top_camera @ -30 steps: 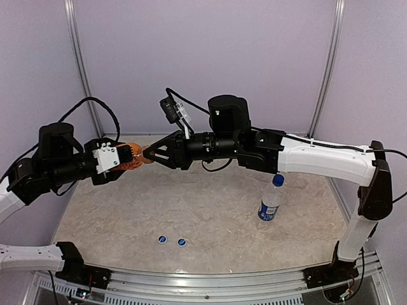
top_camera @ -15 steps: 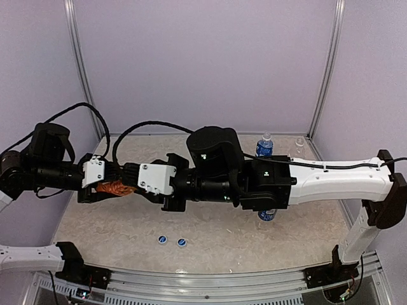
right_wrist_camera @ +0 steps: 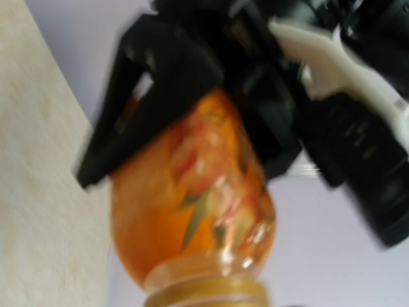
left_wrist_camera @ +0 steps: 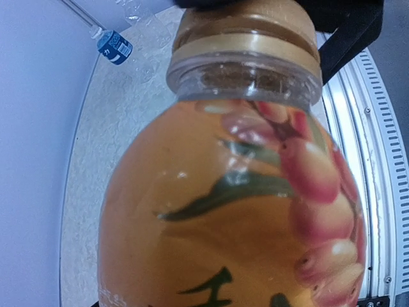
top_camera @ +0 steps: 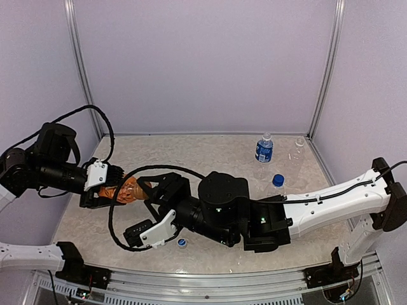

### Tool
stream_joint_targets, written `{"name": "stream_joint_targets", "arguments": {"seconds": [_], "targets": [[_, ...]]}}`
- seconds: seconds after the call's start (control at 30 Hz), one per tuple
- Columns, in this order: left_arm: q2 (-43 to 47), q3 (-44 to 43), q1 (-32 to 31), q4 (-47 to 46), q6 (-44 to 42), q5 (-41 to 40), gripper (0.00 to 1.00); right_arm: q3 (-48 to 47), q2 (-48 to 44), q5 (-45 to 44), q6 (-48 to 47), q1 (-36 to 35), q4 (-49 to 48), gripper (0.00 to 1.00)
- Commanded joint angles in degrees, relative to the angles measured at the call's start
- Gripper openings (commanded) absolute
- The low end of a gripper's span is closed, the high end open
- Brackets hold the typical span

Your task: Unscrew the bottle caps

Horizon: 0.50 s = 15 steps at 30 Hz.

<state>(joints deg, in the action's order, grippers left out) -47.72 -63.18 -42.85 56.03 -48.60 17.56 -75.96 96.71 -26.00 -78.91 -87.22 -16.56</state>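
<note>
Lying in left gripper: orange bottle

Soft, even light; the right wrist view is motion-blurred.

Arms meet tip to tip at about 8 o'clock in the top view.

The left arm comes in from the 9 o'clock edge with its forearm roughly level, pointing to 3 o'clock. The left gripper has its jaws clamped either side of the orange bottle, one black finger along its flank. The right arm stretches low from its 4 o'clock base, elbow dropped, forearm running toward 9 o'clock. Its wrist is rolled, with the white camera mount hanging toward 7 o'clock. The right gripper has its fingers around the cap; whether they bite is unclear.
</note>
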Motion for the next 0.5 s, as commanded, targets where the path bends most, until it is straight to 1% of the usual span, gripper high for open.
{"name": "stream_joint_targets", "arguments": {"seconds": [0.0,0.03,0.07,0.2,0.27,0.37,0.43,0.47], "targets": [[1.4,-1.3,-0.3,-2.9,3.6,5.6,0.29,3.4,0.6,-5.1,0.2,0.9,-10.2,0.86],[1.5,-1.2,-0.3,-3.3,3.8,5.4,0.29,4.2,-0.2,-4.7,2.3,1.1,-11.9,0.97],[1.6,-1.0,-0.3,-3.8,3.9,5.0,0.3,4.7,-1.1,-4.2,4.6,1.4,-12.4,0.99],[2.0,0.5,-0.3,-6.3,3.7,2.4,0.3,6.1,-5.3,-1.5,15.9,2.1,-11.4,0.99],[2.2,1.9,-0.3,-9.3,3.7,-0.3,0.3,7.5,-8.1,2.3,23.2,2.8,-10.6,0.99],[2.1,3.9,-0.3,-16.2,3.0,-6.2,0.3,6.5,-10.5,10.6,39.6,5.6,-4.1,0.99],[2.2,5.2,-0.4,-20.7,1.8,-9.6,0.3,4.8,-11.2,18.4,53.3,9.1,0.6,0.99],[2.2,5.6,-0.5,-22.8,1.0,-11.1,0.3,3.8,-11.1,23.7,60.3,11.6,2.3,0.99]]}}
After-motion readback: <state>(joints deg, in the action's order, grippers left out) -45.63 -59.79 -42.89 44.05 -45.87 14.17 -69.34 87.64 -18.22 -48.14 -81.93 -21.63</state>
